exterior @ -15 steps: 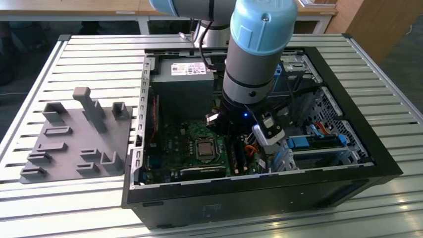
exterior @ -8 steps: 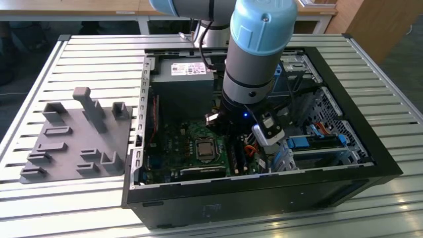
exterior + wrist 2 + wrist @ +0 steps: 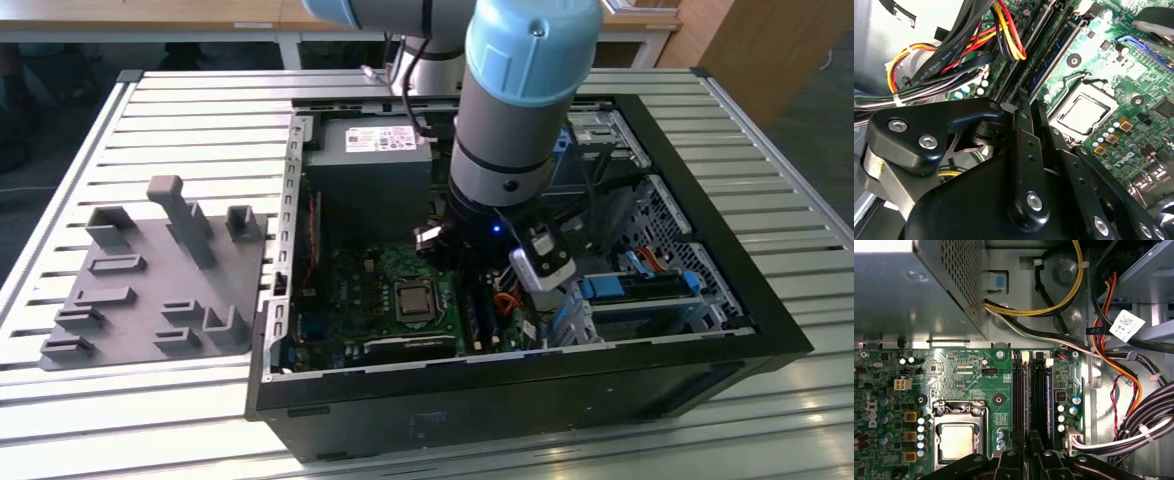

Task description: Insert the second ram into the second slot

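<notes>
While the arm (image 3: 514,110) is reached down into the open computer case (image 3: 721,300), the claw (image 3: 489,298) is held low over the green circuit board (image 3: 354,300), just beside the processor (image 3: 415,298) on the exterior view's right. The case is laid on its side on a slatted metal counter (image 3: 200,120), and a grey moulded holder (image 3: 147,280) is set on the counter close beside it, toward the exterior view's left. In the first wrist view the claw (image 3: 1026,454) is seen lined up with the long black memory slots (image 3: 1020,390), which are run between the processor (image 3: 956,440) and a bundle of coloured cables (image 3: 1114,365). A thin dark-blue strip (image 3: 1048,390) is seen standing on edge along the slot on the cable side; whether this is the second ram cannot be told. In the second wrist view the claw (image 3: 1026,102) is pointed at the near end of the same slots (image 3: 1044,50), with yellow, red and black cables (image 3: 979,35) draped just beside them. The claw is partly open; whether it is clamped on anything cannot be told. A grey power supply box (image 3: 367,150) is mounted at the far end of the case, and a blue drive bracket (image 3: 607,287) is seen near the arm on the exterior view's right.
</notes>
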You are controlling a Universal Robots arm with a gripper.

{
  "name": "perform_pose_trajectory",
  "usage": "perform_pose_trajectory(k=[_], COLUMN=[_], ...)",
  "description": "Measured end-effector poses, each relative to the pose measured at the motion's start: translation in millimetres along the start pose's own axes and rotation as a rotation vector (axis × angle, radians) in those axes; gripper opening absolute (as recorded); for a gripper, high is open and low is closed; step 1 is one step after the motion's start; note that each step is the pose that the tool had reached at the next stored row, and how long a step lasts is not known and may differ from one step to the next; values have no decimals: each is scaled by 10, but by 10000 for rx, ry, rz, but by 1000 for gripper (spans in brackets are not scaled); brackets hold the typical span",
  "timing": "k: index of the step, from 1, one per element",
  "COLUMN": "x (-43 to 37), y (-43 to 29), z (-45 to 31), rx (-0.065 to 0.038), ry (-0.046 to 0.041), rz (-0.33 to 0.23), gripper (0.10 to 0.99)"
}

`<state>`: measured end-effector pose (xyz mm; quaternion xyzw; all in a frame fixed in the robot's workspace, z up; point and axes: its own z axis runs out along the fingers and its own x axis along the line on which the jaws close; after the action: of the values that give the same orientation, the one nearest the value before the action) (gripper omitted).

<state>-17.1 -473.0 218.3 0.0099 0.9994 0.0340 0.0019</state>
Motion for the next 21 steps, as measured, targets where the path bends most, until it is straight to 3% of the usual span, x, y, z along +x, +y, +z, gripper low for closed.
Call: perform_pose_trajectory(k=[11, 14, 15, 17, 21], x=[-1, -1, -1, 0, 0], y=[11, 12, 11, 11, 11], z=[-160, -162, -163, -164, -157], rx=[1, -3, -2, -1, 0], ry=[7, 6, 6, 7, 8], rz=[0, 0, 0, 1, 0], gripper=[212, 196, 129, 106, 106])
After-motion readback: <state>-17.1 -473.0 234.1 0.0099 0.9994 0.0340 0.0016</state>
